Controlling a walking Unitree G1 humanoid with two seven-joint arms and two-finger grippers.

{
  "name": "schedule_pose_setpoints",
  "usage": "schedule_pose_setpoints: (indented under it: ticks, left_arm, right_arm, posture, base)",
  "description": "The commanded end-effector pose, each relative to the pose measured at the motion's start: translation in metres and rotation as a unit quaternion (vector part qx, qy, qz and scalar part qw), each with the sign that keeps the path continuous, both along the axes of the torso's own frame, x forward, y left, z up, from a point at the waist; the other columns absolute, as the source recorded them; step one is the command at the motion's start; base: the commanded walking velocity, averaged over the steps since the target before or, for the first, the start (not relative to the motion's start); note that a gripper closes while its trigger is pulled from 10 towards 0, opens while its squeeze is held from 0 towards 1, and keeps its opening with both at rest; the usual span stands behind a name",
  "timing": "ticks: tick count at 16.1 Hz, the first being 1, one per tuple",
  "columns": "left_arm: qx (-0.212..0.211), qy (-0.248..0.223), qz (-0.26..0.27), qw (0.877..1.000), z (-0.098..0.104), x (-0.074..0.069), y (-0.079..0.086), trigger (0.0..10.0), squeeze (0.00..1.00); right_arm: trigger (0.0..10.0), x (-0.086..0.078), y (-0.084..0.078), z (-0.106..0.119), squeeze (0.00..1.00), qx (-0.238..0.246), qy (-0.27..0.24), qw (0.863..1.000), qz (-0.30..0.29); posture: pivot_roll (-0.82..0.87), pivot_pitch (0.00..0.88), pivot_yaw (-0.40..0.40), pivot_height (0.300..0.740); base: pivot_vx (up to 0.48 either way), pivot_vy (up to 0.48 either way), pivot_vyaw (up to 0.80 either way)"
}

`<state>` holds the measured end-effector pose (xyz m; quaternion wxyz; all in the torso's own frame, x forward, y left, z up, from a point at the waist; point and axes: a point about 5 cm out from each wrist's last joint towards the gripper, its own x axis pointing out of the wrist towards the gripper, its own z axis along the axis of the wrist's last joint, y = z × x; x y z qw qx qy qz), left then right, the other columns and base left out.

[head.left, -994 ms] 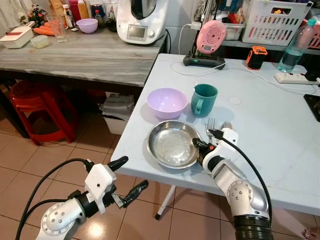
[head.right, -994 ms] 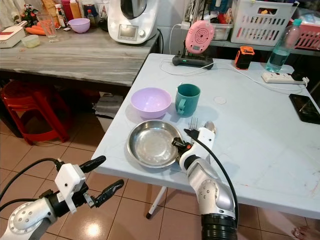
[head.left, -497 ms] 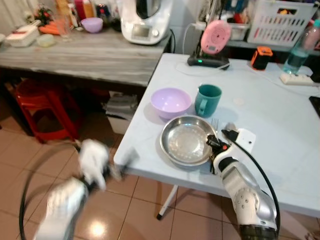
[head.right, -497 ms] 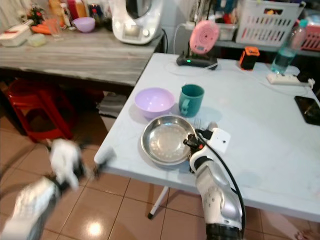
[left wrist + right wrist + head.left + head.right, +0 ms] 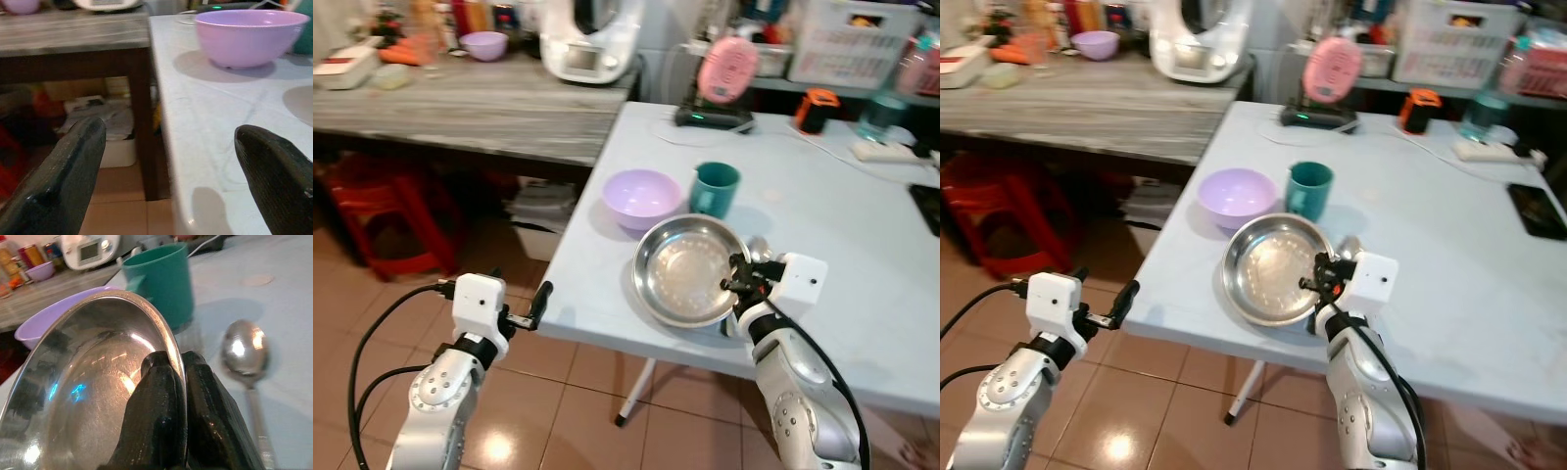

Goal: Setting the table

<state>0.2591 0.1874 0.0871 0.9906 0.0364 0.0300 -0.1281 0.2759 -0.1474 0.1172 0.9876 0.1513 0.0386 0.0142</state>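
The right gripper [image 5: 736,279] is clamped on the rim of the stainless steel bowl [image 5: 685,270], one black finger inside the rim and one outside, as the right wrist view shows with the fingers [image 5: 161,406] pinching the thin metal edge. The bowl is tilted, its gripped side raised off the light blue table [image 5: 842,215], and it sits near the table's front edge. Just behind it stand the lavender bowl [image 5: 641,199] and, beside that, the teal mug [image 5: 715,189], both upright. A spoon [image 5: 244,357] lies flat on the table just beside the steel bowl on the robot's right, with the tines of a fork [image 5: 195,340] visible between the bowl and the mug. The left gripper [image 5: 536,305] hangs off the table's left edge above the tiled floor [image 5: 372,323], its fingers [image 5: 63,166] spread wide apart and holding nothing; the left wrist view looks along the table edge toward the lavender bowl.
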Motion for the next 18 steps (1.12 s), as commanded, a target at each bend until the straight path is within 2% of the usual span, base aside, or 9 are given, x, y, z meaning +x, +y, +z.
schedule_pose_setpoints:
  ticks: [1,3,12,16,18]
  left_arm:
    - [0.009,-0.004,0.0,1.0,0.0001,0.0019,0.0014,10.0,0.0]
    - [0.012,-0.006,-0.001,1.0,-0.0003,0.0024,0.0019,10.0,0.0]
    - [0.01,-0.01,-0.002,1.0,-0.004,-0.0004,-0.0022,10.0,0.0]
    - [0.011,-0.015,-0.003,1.0,-0.0031,0.0024,-0.0033,10.0,0.0]
    - [0.009,-0.017,-0.007,1.0,-0.0028,0.0028,-0.0055,10.0,0.0]
  right_arm:
    - [10.0,0.0024,0.0013,0.0126,0.0,-0.011,-0.033,0.999,0.008]
    - [10.0,0.004,0.0009,0.0143,0.0,-0.012,-0.036,0.999,0.008]
    - [10.0,0.0037,0.0079,0.0206,0.0,-0.014,-0.063,0.997,0.032]
    - [10.0,0.0051,0.0058,0.0225,0.0,-0.012,-0.068,0.997,0.028]
    - [10.0,0.0049,0.0045,0.0217,0.0,-0.01,-0.065,0.998,0.021]
  posture:
    - [0.02,0.0,-0.028,0.74]
    - [0.02,0.0,-0.029,0.74]
    - [0.03,0.002,-0.033,0.74]
    - [0.02,0.0,-0.031,0.74]
    - [0.02,0.0,-0.029,0.74]
  base:
    - [0.0,0.45,-0.8]
    - [0.0,0.469,-0.54]
    - [0.0,0.48,0.0]
    - [0.0,0.48,0.54]
    - [0.0,0.48,0.0]
